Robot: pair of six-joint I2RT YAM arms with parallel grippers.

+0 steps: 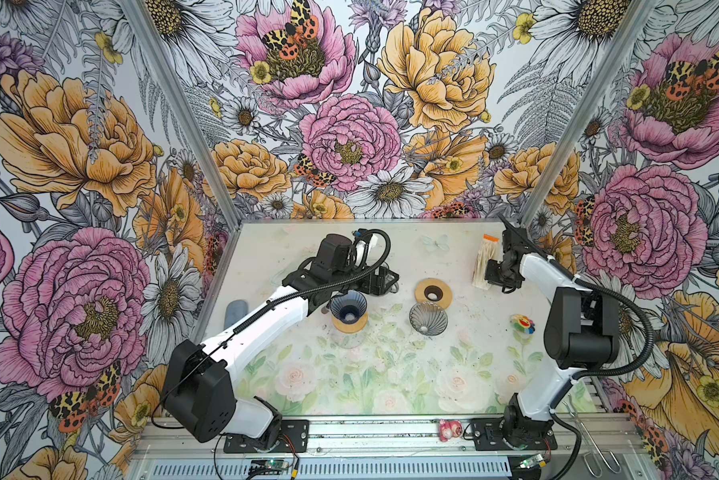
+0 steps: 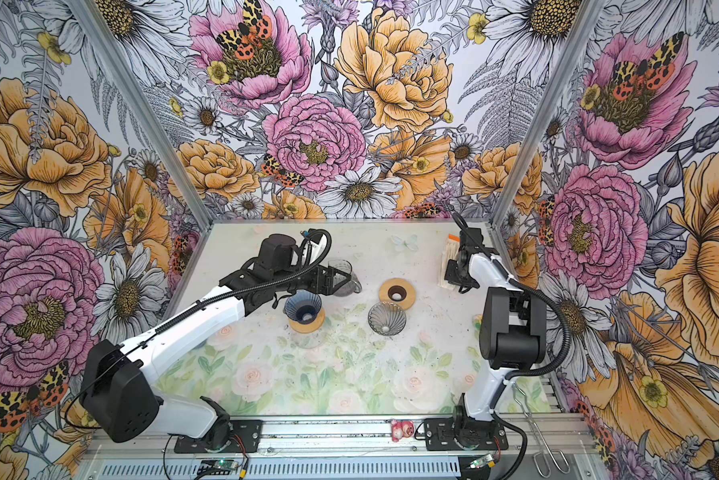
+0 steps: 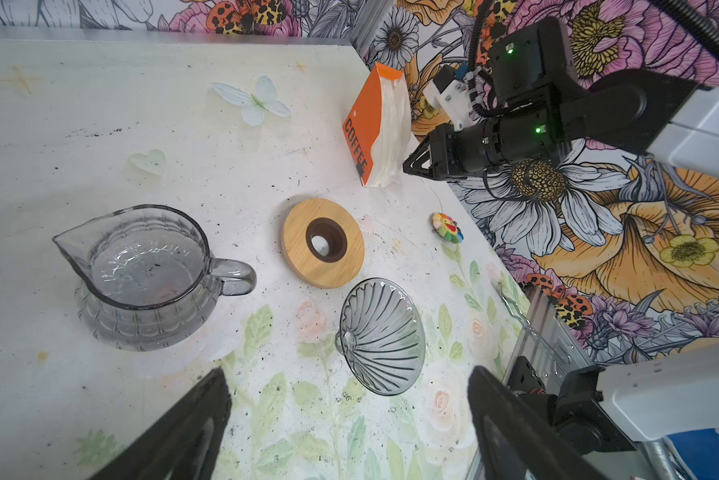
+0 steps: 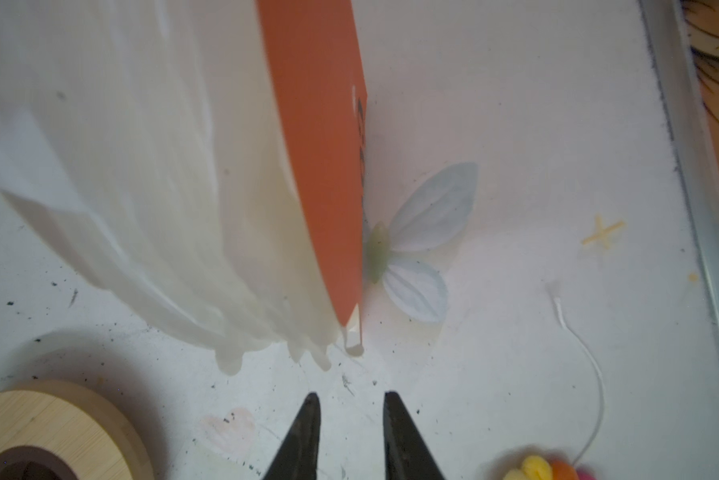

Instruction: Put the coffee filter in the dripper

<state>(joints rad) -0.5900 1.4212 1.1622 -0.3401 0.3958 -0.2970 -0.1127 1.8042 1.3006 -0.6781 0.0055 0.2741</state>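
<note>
The right gripper (image 4: pixel 352 395) is held at a narrow, empty slit just short of the coffee filters (image 4: pixel 141 166) stood in their orange pack (image 4: pixel 316 166), so several could be grabbed together or the pack toppled.

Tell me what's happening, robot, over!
Left end effector open, empty. Right end effector nearly closed, at filter pack, nothing gripped. Grey dripper empty; wooden ring lies close beside it.

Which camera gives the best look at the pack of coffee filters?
The left wrist view: the filter pack stands whole, orange cover lettered COFFEE, white filters fanned beside it. In the right wrist view the filter pack is close, blurred and cropped. Both top views show it small, partly behind the right arm.
</note>
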